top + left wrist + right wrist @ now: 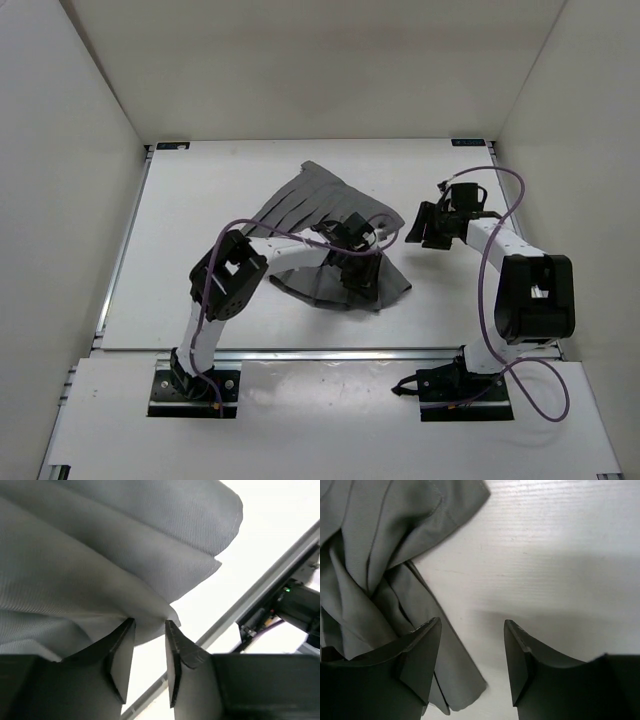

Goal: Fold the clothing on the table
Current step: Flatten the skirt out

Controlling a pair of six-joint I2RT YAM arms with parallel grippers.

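The dark grey pleated clothing (320,200) lies rumpled in the middle of the white table (200,200). My left gripper (355,268) reaches over its near right part. In the left wrist view the left gripper (150,622) has a narrow gap between its jaws, and the hem of the clothing (100,545) hangs right at its fingertips. My right gripper (422,225) sits at the garment's right edge. In the right wrist view the right gripper (472,622) is open over bare table (560,555), with the clothing (375,540) folded beside and under its left finger.
A metal rail (330,352) runs along the table's near edge, seen also as the rail (260,587) in the left wrist view, with the right arm's base (295,605) behind it. White walls enclose the table on three sides.
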